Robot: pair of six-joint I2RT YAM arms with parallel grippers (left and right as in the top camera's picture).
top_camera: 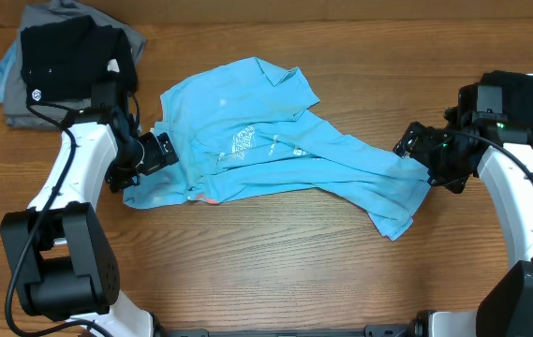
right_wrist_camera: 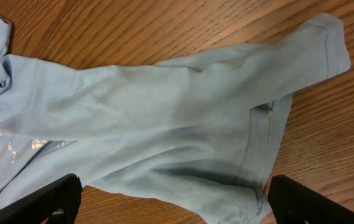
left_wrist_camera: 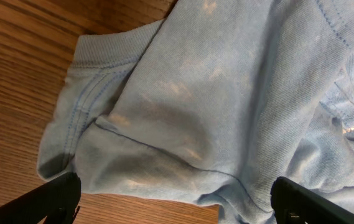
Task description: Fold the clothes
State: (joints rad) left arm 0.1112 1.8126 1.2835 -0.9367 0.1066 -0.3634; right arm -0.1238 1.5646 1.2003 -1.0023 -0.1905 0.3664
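The light blue T-shirt (top_camera: 275, 150) lies crumpled across the middle of the wooden table, white lettering (top_camera: 241, 142) facing up and a small red-orange mark (top_camera: 207, 198) at its near edge. My left gripper (top_camera: 156, 153) is open over the shirt's left edge; in the left wrist view (left_wrist_camera: 175, 205) its fingers straddle the cloth (left_wrist_camera: 214, 112) without closing on it. My right gripper (top_camera: 414, 150) is open at the shirt's right end; in the right wrist view (right_wrist_camera: 173, 202) the hem (right_wrist_camera: 251, 168) lies between the spread fingers.
A small black shirt with a white logo (top_camera: 69, 56) lies on grey garments (top_camera: 22, 89) at the back left. A dark cloth (top_camera: 528, 98) lies at the right edge. The bare wooden table (top_camera: 275, 253) runs along the front.
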